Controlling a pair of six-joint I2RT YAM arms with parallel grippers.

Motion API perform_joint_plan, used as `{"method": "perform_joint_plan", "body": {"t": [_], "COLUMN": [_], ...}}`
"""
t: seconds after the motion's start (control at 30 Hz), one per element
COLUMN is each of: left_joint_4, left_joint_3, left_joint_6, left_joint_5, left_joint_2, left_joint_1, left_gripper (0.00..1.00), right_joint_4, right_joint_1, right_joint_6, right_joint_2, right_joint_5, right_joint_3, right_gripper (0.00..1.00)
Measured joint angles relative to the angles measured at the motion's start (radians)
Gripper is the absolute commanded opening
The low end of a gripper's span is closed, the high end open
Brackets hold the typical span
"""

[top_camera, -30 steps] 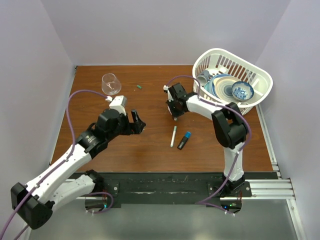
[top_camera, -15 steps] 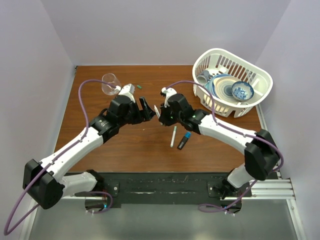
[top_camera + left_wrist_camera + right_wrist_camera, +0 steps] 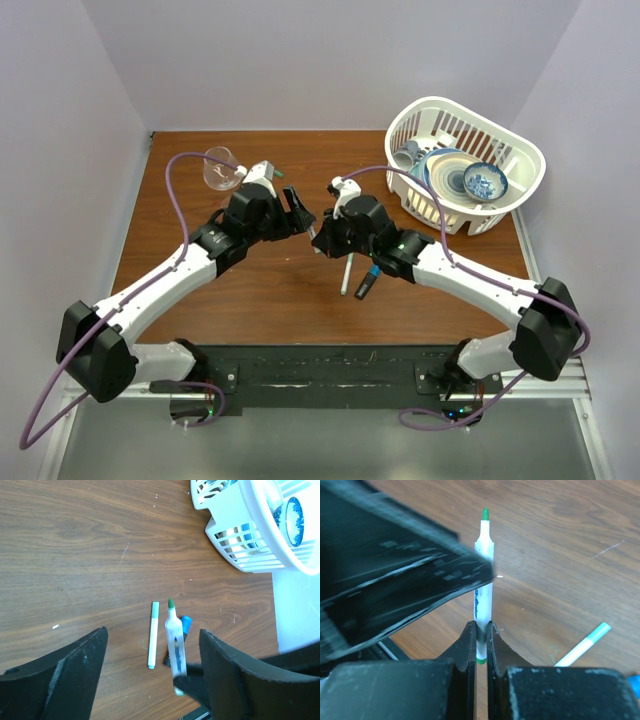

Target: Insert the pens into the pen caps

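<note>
The right gripper [image 3: 481, 628] has its fingers clamped together on the lower barrel of a thin white plastic pen with a bare green nib [image 3: 483, 600], lifted clear of the brown wooden bench [image 3: 200, 290] near its middle. The nib leads away from the wrist toward the left gripper [image 3: 152, 647], most likely so that the free end is offered for a handover or for capping; the left gripper's broad black fingers [image 3: 75, 672] stand well apart with the held pen seen between them, framing the nib as if to receive it. A second white pen with a pale green end [image 3: 346, 272] lies on the bench at about 5 o'clock from the grippers; just beside it, at its 4 o'clock, lies a short black marker [image 3: 364, 288] with a bright blue cap [image 3: 375, 270] at its far end, though whether seated or only touching cannot be told. A green speck [image 3: 283, 172] by the left wrist may be a loose cap, too small to tell. The top view shows only part of the held pen between the grippers but places the white slatted plastic basket [image 3: 520, 190] of dishes at 2 o'clock and a clear wine glass [image 3: 220, 168] at 10 o'clock; only the right wrist view shows the pinch itself; only the left wrist view shows the spread fingers and the held pen running nearly parallel to the one lying below.
</note>
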Motion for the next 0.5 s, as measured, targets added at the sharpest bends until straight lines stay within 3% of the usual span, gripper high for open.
{"method": "perform_joint_plan", "body": {"t": [0.23,0.33,0.37,0.47,0.5], "left_joint_4": [0.005,0.022,0.03,0.056,0.07], "left_joint_3": [0.006,0.006,0.006,0.006,0.006], "left_joint_6": [-0.002,-0.008,-0.01,-0.014,-0.021], "left_joint_5": [0.002,0.015,0.023,0.058,0.075], "left_joint_2": [0.035,0.036,0.036,0.036,0.036], "left_joint_1": [0.0,0.0,0.0,0.0,0.0], "left_gripper": [0.63,0.45,0.3,0.0,0.0], "right_joint_4": [0.005,0.01,0.013,0.02,0.018], "right_joint_1": [0.018,0.02,0.02,0.02,0.02], "right_joint_6": [0.031,0.04,0.043,0.045,0.048], "right_joint_2": [-0.037,-0.042,-0.042,-0.04,-0.038], "right_joint_5": [-0.012,-0.018,-0.019,-0.027,-0.033], "right_joint_3": [-0.007,-0.007,-0.007,-0.007,-0.007], "right_gripper": [0.0,0.0,0.0,0.01,0.04]}}
